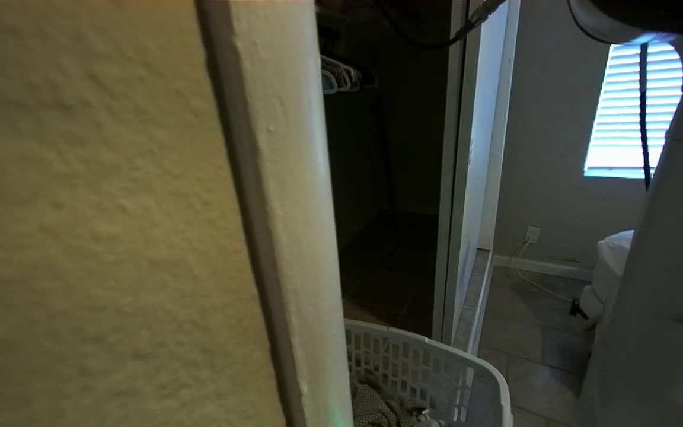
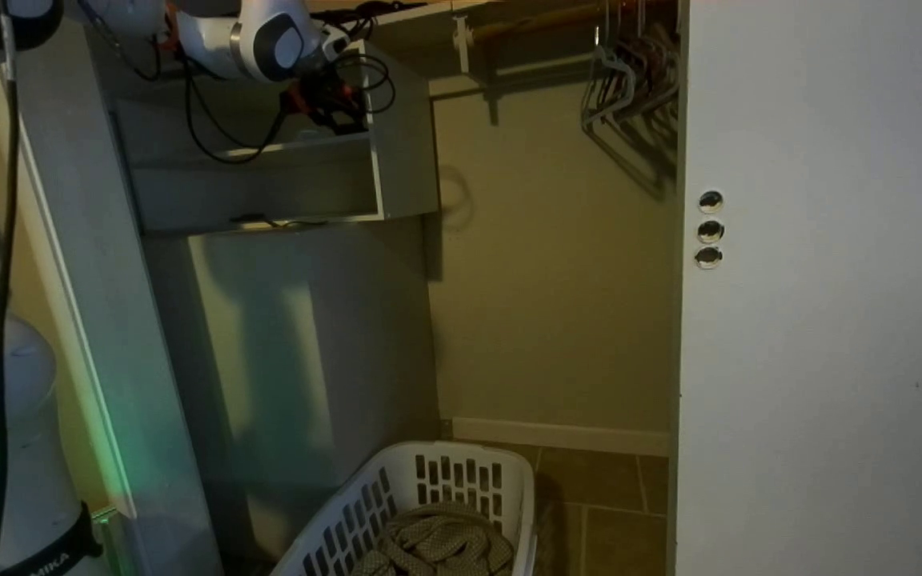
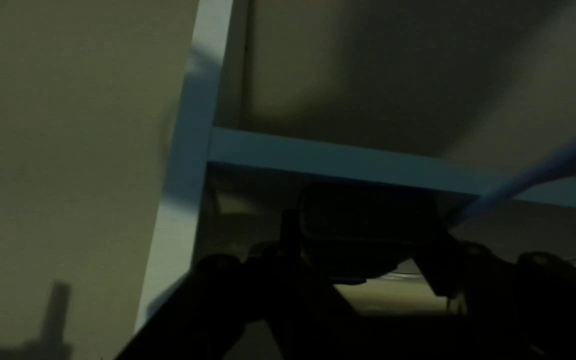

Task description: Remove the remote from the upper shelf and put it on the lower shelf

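In an exterior view my gripper [image 2: 342, 118] reaches into the upper compartment of the white shelf unit [image 2: 405, 144], close to the upper shelf [image 2: 301, 146]. The wrist view stands upside down and is very dark. There my gripper [image 3: 366, 232] has a finger on each side of a black box-like object [image 3: 368, 212] with rounded corners. The object fills the room between the fingertips and seems to touch both; it may be the remote, but its details are lost in shadow. The upper shelf's edge [image 3: 343, 156] is beside it. The lower shelf [image 2: 349, 218] is below.
A small dark item [image 2: 251, 218] with a thin cord lies at the lower shelf's front edge. Cables [image 2: 225, 158] loop from the arm. A white basket with cloth [image 2: 521, 496] stands on the floor; hangers [image 2: 621, 88] hang at right. A blue-grey strip [image 3: 543, 172] crosses the wrist view.
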Robot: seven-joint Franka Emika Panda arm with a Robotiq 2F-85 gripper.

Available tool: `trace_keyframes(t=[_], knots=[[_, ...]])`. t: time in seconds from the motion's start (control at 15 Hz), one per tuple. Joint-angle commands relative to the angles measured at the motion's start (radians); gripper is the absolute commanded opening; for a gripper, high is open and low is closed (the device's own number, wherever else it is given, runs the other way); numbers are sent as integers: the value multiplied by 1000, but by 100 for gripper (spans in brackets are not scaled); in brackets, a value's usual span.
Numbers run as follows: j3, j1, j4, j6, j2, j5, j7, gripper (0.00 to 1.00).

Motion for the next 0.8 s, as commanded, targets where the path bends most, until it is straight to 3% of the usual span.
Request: trace_keyframes(t=[0.0,0.07,0.13,0.2,0.27,0.33,0.53,0.73], knots=[[15,-14,10,20,17,-36,31,32],[15,-14,10,19,18,-33,31,45],[15,-14,11,16,17,-28,28,82],[15,-13,12,12,18,-21,22,71],[17,-13,10,15,18,-27,23,39],[18,-13,12,14,18,-19,20,43],[14,-15,10,18,9,15,-2,31],[1,-3,-7,49,-11,55,-30,31]])
